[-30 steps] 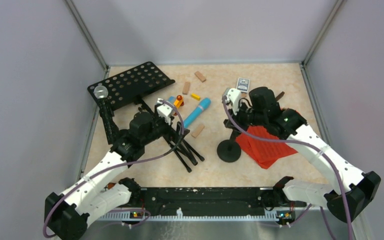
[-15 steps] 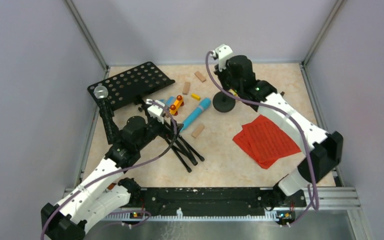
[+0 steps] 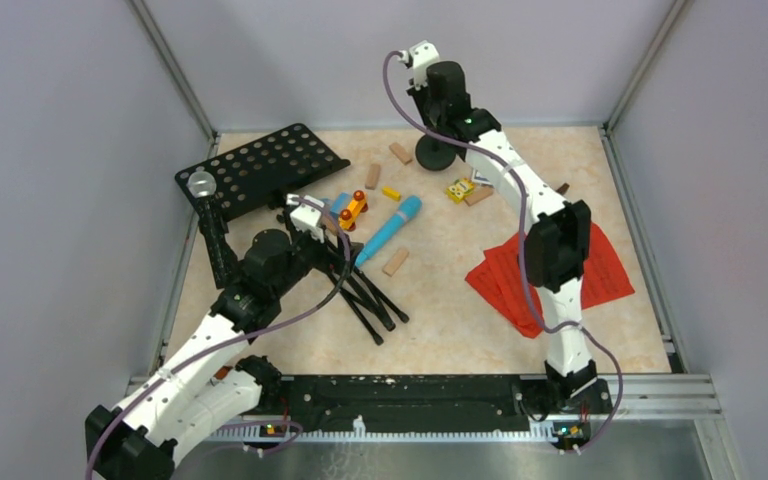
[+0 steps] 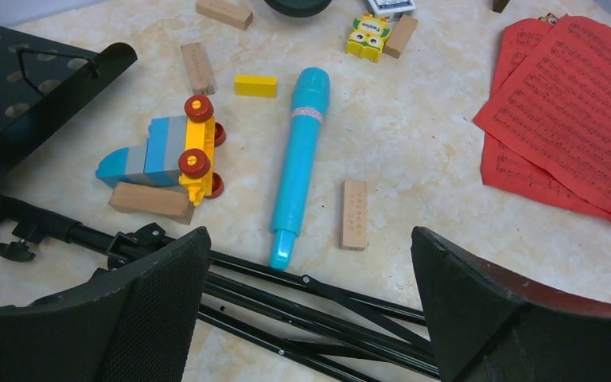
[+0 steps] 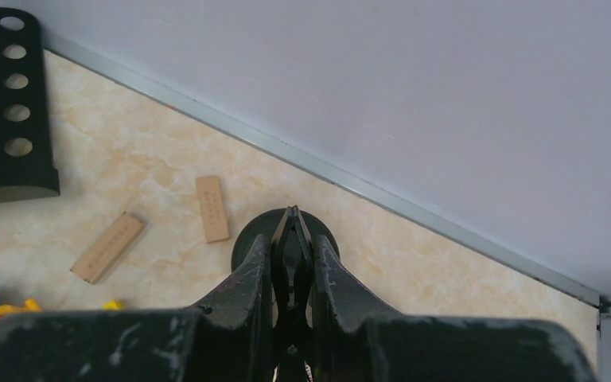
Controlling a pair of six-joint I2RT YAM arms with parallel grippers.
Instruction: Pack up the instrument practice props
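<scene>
The right gripper point(image 3: 436, 128) is seen at the far edge of the table point(image 3: 440, 300), near the back wall, with its jaws clenched on the thin upright stem of a black round-based mic holder point(image 3: 434, 152). In the right wrist view the stem is pinched between the two fingers point(image 5: 254, 270), and the holder's round base point(image 5: 322, 223) is seen beneath them; whether the base rests on the table or hangs just above it cannot be told with certainty.

The left gripper point(image 4: 310, 239) is held with its jaws spread wide and nothing grasped, above the black tripod legs point(image 4: 310, 306), which lie folded flat on the table. Just beyond them, the blue microphone point(image 4: 298, 159) lies on its side, with a wooden block point(image 4: 354, 213) beside it on the right and the colourful toy vehicle point(image 4: 167, 155) on the left.

The black hole-punched music desk point(image 3: 260, 165) is seen at the far left of the table, joined to the legs. The black silver-headed microphone point(image 3: 201, 184) is seen at the desk's near-left corner. The red sheet-music pages point(image 3: 505, 280) are spread on the right side of the table, partly hidden under the right arm, well apart from the held mic holder
</scene>
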